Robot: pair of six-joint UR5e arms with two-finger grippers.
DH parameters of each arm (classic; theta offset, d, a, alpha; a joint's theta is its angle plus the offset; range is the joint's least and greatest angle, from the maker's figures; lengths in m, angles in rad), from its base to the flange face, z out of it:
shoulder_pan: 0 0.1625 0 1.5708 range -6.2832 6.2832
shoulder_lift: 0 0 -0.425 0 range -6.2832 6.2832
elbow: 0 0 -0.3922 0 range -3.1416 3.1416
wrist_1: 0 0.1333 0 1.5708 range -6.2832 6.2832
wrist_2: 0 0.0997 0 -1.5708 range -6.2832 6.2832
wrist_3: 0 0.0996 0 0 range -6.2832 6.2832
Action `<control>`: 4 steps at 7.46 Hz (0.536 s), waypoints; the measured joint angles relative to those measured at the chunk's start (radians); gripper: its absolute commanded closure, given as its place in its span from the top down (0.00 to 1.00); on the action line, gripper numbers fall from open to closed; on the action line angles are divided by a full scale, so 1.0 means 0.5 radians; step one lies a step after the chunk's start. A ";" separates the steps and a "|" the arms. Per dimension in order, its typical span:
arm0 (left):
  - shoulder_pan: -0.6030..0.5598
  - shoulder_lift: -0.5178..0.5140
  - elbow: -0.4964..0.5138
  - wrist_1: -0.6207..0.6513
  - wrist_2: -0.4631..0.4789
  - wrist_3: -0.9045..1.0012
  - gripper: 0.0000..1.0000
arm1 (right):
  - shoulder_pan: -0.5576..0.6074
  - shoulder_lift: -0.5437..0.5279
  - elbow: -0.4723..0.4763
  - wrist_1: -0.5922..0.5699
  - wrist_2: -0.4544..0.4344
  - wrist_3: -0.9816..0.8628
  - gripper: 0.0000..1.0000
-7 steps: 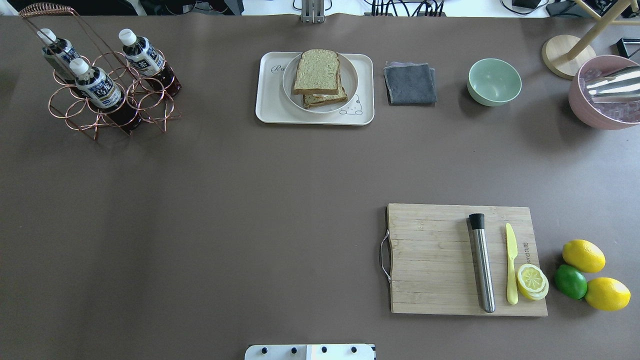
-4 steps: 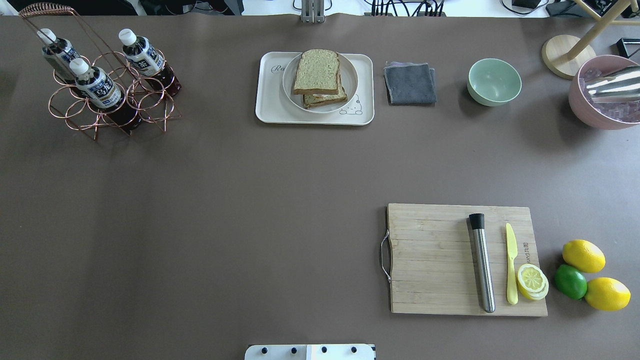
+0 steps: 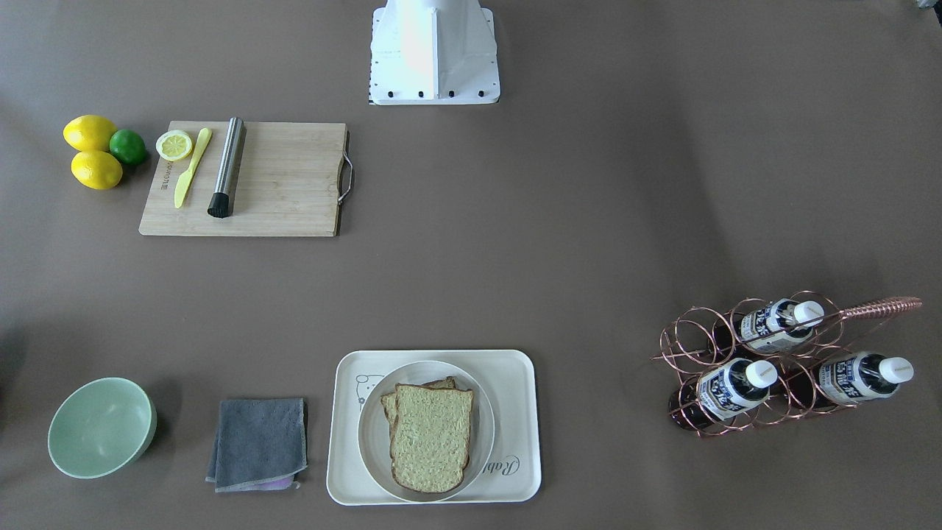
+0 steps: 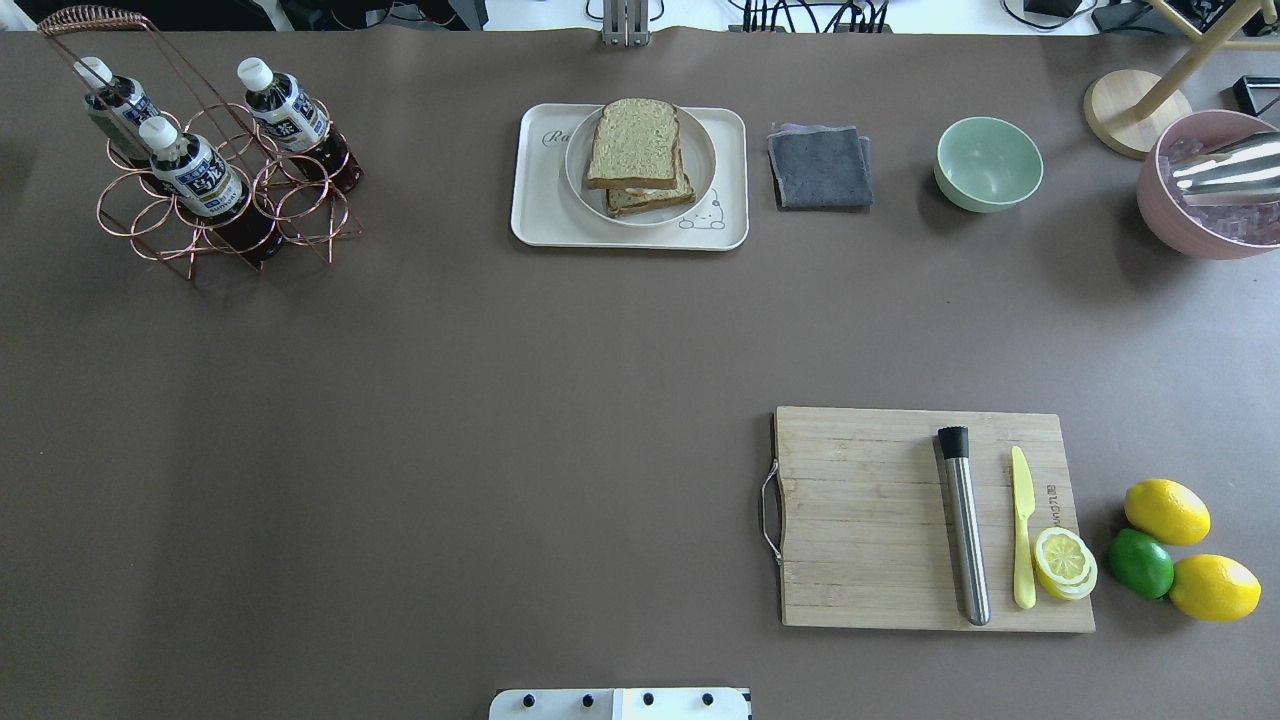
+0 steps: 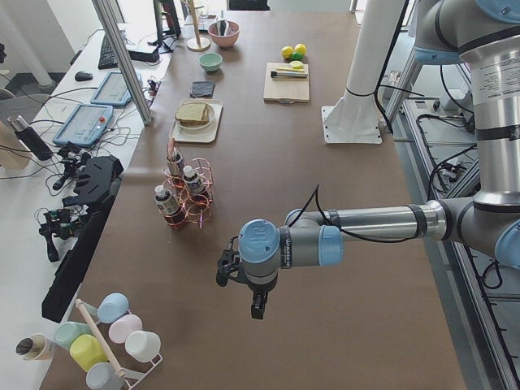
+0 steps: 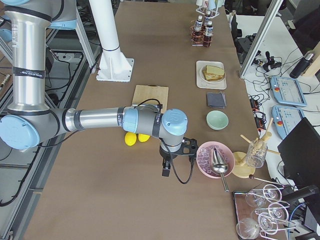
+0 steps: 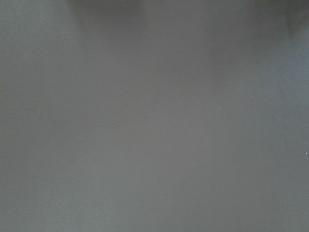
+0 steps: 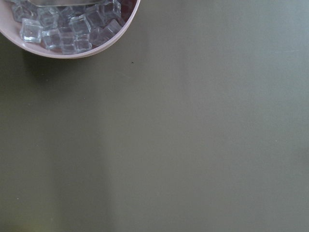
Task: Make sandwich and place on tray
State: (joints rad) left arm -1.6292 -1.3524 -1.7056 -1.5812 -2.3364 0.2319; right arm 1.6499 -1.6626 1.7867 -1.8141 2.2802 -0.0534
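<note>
The sandwich (image 4: 633, 145) is stacked: two speckled tan bread slices, one on the other. It lies on a round white plate (image 4: 702, 150) that stands on the cream tray (image 4: 535, 215) at the table's far middle. The sandwich (image 3: 430, 434) and tray (image 3: 519, 368) also show in the front-facing view. My left gripper (image 5: 257, 307) hangs over bare table at the robot's left end. My right gripper (image 6: 165, 172) hangs beside the pink ice bowl (image 6: 212, 159). I cannot tell whether either is open or shut.
A copper rack with three bottles (image 4: 200, 170) stands far left. A grey cloth (image 4: 820, 167) and a green bowl (image 4: 988, 163) lie right of the tray. A wooden cutting board (image 4: 860, 520) holds a metal muddler, a yellow knife and a lemon slice; lemons and a lime (image 4: 1165, 550) lie beside it.
</note>
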 measured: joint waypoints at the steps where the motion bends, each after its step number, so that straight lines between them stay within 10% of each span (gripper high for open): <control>1: -0.001 0.000 0.004 0.000 0.000 -0.001 0.99 | -0.001 0.000 0.000 0.022 0.001 0.000 1.00; 4: 0.000 -0.004 0.019 0.001 -0.006 -0.005 0.99 | -0.002 -0.002 -0.003 0.044 0.007 0.002 1.00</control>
State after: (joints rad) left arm -1.6293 -1.3546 -1.6961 -1.5805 -2.3392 0.2294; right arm 1.6491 -1.6636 1.7852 -1.7923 2.2836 -0.0523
